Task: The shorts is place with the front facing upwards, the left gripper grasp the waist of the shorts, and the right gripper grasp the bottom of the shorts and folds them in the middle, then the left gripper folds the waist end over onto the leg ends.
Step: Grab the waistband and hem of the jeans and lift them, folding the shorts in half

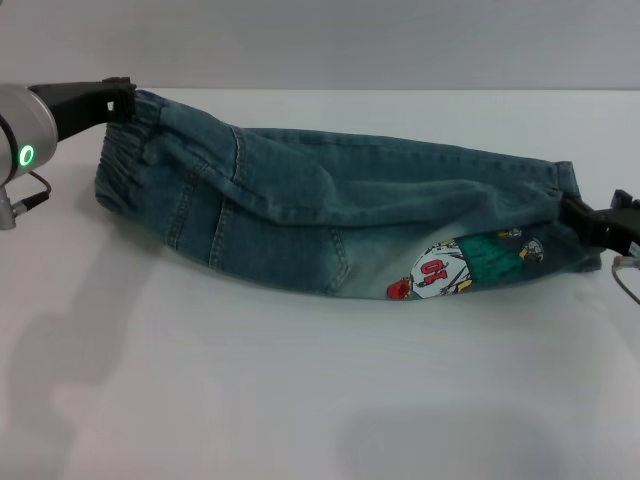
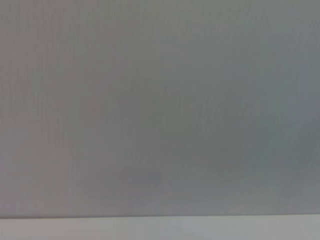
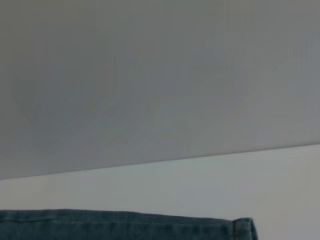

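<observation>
Blue denim shorts [image 1: 330, 205] lie folded lengthwise across the white table [image 1: 300, 390], elastic waist at the left, leg ends at the right, a cartoon patch [image 1: 470, 265] near the front edge. At the far corner of the waist my left gripper [image 1: 125, 98] is shut on the waistband. My right gripper [image 1: 578, 215] is part open at the leg hem at the right edge. A strip of denim hem [image 3: 125, 225] shows in the right wrist view. The left wrist view shows grey wall and a strip of white table.
A grey wall [image 1: 320, 40] runs behind the table. The shorts span nearly the whole width of the table, from left arm to right arm.
</observation>
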